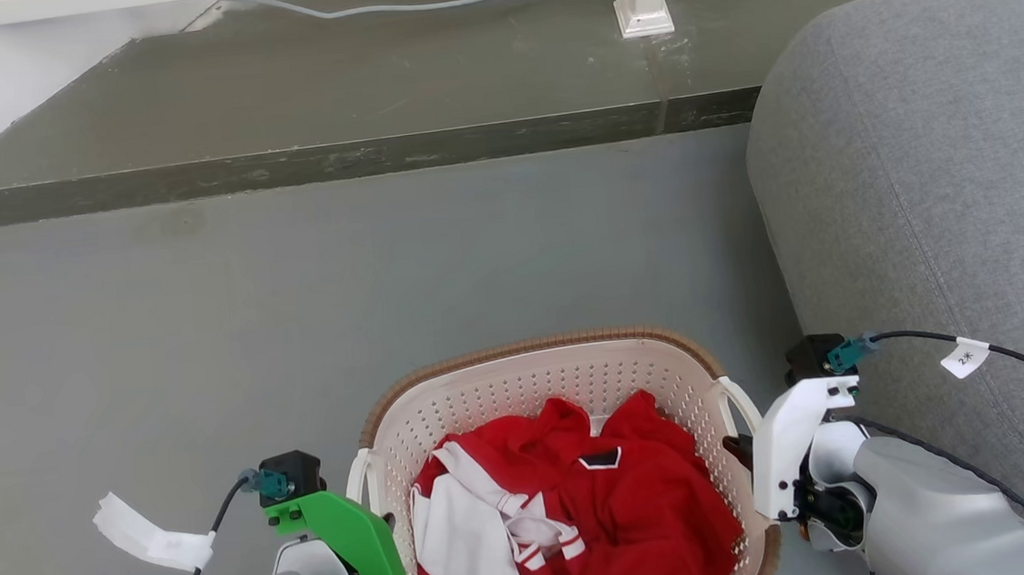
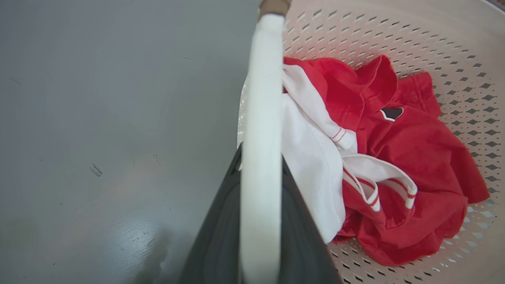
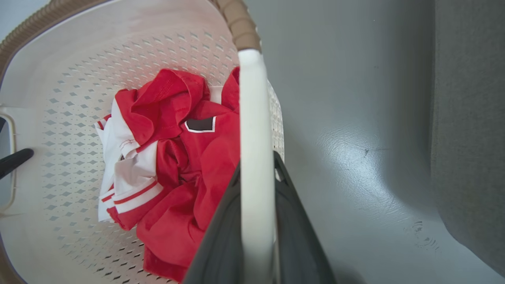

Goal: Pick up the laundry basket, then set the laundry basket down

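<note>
Left gripper (image 2: pixel 261 157), right gripper (image 3: pixel 257 165) clamp laundry basket (image 1: pixel 530 396) (handles (image 2: pixel 262 79)).

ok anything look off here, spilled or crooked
Nothing stands out. The laundry basket looks intact and roughly level, with the left gripper and right gripper each shut on one of its white handles. The red and white clothes are crumpled but all inside it, and nothing lies spilled on the grey floor.

Upright cream perforated laundry basket (image 1: pixel 529 387), brown-rimmed
</note>
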### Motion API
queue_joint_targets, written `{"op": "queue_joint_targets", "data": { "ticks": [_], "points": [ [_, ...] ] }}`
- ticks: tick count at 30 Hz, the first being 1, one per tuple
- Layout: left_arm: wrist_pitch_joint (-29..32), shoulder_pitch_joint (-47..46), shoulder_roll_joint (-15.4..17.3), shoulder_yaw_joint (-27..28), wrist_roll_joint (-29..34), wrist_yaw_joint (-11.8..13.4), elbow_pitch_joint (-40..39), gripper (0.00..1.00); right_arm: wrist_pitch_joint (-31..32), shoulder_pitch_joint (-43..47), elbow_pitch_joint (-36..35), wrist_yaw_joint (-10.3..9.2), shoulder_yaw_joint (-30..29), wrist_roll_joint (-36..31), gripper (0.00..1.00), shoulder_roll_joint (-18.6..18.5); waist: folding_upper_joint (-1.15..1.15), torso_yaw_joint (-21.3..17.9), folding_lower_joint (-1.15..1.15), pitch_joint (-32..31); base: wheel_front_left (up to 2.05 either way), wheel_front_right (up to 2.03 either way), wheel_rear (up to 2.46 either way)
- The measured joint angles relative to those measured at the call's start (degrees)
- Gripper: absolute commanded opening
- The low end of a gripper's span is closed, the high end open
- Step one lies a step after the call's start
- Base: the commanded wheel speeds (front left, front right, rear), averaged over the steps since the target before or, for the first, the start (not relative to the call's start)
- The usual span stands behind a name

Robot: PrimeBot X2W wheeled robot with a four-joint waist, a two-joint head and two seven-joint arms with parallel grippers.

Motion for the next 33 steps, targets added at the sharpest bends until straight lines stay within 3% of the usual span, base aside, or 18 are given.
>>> {"op": "queue_joint_targets", "data": {
  "ticks": [20,33],
  "points": [
    [-1.0,-0.1,0.0,-1.2,-1.4,0.0,0.4,0.0,-0.1,-0.1,0.0,0.0,1.1,1.3,0.0,-0.1,0.0,-0.4,0.0,0.5,0.0,0.0,0.0],
    [-3.3,-4.1,0.1,-1.8,-1.4,0.7,-0.7,0.0,-3.1,-3.8,-1.9,0.0,1.3,1.4,0.0,-1.8,0.0,-1.1,0.0,5.5,0.0,0.0,0.0]
  ]
}}
